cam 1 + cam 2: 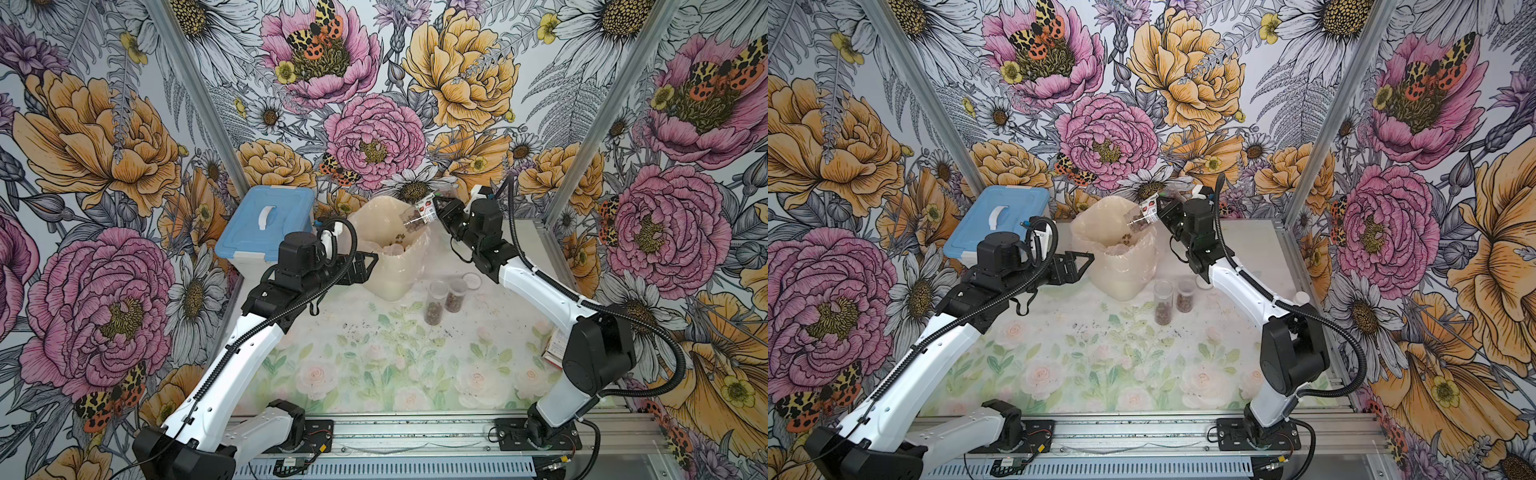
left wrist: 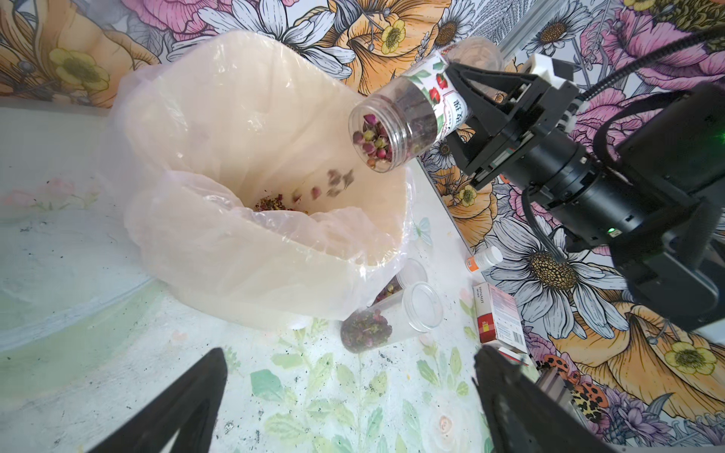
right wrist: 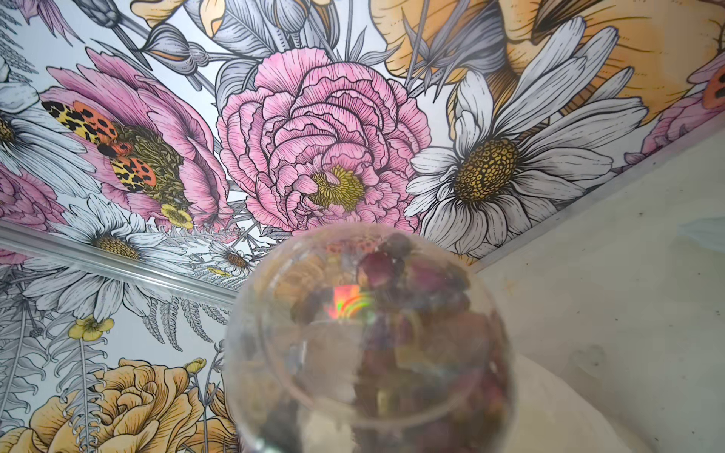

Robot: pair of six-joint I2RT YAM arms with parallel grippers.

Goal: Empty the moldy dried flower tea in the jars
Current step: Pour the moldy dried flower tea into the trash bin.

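Currently I am partway through emptying one jar of three. My right claw (image 2: 455, 113) is clamped round the labelled jar (image 2: 396, 125) and holds it tilted, mouth down, above the bag-lined bin (image 2: 235, 117). Dried rose buds (image 2: 372, 145) crowd the open mouth, and several are in mid-air below it, above a small heap on the liner's floor. Much tea is still inside this jar, as the right wrist view through its clear base shows. My left claw (image 1: 363, 268) stands spread wide and empty, just beside the bin.

Left to do: two small jars (image 1: 435, 307) stand upright on the counter (image 1: 374, 374) near the bin, close together, each with buds in its lower part. Whether their lids are on I cannot tell; one loose lid (image 1: 471, 281) lies just beyond them. I judge no jar fully emptied yet.
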